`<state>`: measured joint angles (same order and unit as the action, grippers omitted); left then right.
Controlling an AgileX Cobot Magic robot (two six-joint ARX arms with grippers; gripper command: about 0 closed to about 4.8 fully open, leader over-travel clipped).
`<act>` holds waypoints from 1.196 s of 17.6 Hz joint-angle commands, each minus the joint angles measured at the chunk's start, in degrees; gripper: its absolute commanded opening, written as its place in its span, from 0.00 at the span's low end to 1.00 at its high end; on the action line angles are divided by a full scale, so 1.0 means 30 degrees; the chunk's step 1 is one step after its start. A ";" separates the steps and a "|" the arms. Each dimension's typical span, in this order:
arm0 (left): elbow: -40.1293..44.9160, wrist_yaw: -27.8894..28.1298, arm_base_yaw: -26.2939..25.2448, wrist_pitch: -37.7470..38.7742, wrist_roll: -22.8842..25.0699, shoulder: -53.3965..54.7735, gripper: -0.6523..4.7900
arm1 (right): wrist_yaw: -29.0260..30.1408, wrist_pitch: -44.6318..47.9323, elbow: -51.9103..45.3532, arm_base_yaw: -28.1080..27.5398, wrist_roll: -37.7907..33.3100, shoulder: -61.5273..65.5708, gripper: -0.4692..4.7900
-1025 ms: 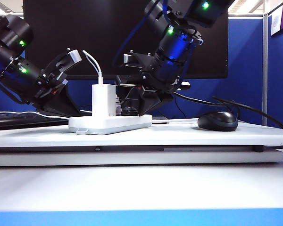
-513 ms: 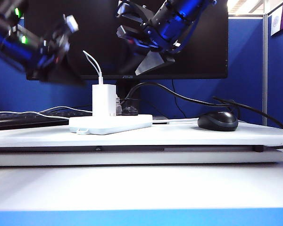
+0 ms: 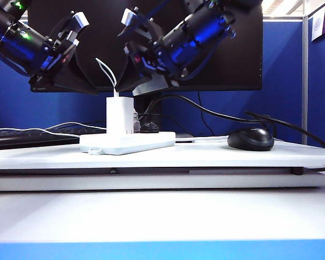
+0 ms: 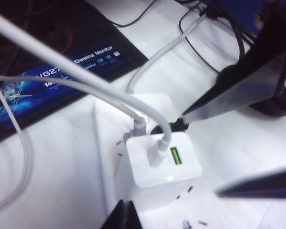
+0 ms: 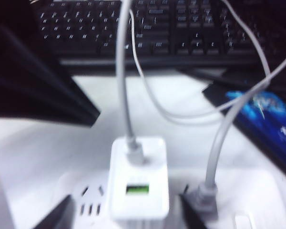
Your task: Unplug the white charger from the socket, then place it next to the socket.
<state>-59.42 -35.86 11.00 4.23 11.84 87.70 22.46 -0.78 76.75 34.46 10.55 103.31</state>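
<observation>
Above plugged charger (image 3: 119,115), both grippers (image 3: 131,51) blurred

Bright overhead light, blurred wrist views

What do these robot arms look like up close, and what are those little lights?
Both arms are glossy black round segments with small green lights. The left gripper and right gripper end in flat black wedge-shaped fingers; a dark cable runs along the right arm.

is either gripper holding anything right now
Nothing is held. The left gripper hangs shut and the right gripper partly open above the white charger, plugged into the socket.
</observation>
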 commanded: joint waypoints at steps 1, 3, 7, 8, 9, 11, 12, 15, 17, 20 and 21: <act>-0.0036 -0.0627 -0.0015 0.0576 0.0568 -0.0087 0.11 | 0.0291 0.0933 0.0051 0.0095 -0.0015 0.0423 0.62; -0.0036 -0.1239 -0.0015 0.0699 0.0561 -0.0095 0.11 | 0.0678 0.1260 0.0051 0.0095 -0.0015 0.0845 0.62; -0.0029 -0.1472 -0.0015 0.1231 0.0816 -0.0087 0.11 | 0.0780 0.2368 0.0058 0.0102 -0.0022 0.1574 0.62; -0.0036 -0.1421 -0.0015 0.1486 0.1115 -0.0087 0.11 | 0.0772 0.2412 0.0058 0.0102 -0.0022 0.1705 0.62; -0.0029 -0.1413 -0.0007 0.1676 0.1304 -0.0087 0.11 | 0.0772 0.2412 0.0058 0.0102 -0.0022 0.1792 0.62; -0.0029 -0.1311 -0.0007 0.2171 0.1843 -0.0080 0.11 | 0.0772 0.2696 0.0058 0.0102 -0.0022 0.2055 0.62; -0.0029 -0.1260 -0.0007 0.2382 0.2011 -0.0073 0.11 | 0.0780 0.2943 0.0058 0.0102 -0.0029 0.2178 0.62; -0.0029 -0.1217 -0.0007 0.2659 0.2404 -0.0073 0.11 | 0.0765 0.4029 0.0058 0.0102 -0.0452 0.2521 0.62; -0.0029 -0.1100 -0.0007 0.2710 0.2441 -0.0073 0.11 | 0.0692 0.4473 0.0066 0.0102 -0.0561 0.2718 0.62; -0.0029 -0.0634 -0.0015 0.2973 0.2856 -0.0073 0.11 | 0.0699 0.4779 0.0066 0.0124 -0.0590 0.2790 0.62; -0.0022 -0.0182 -0.0015 0.3067 0.3060 -0.0073 0.11 | 0.0699 0.4801 0.0066 0.0124 -0.0590 0.2652 0.62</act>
<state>-59.42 -37.89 11.00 13.10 19.79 87.68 24.23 12.60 76.79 34.65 9.06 111.72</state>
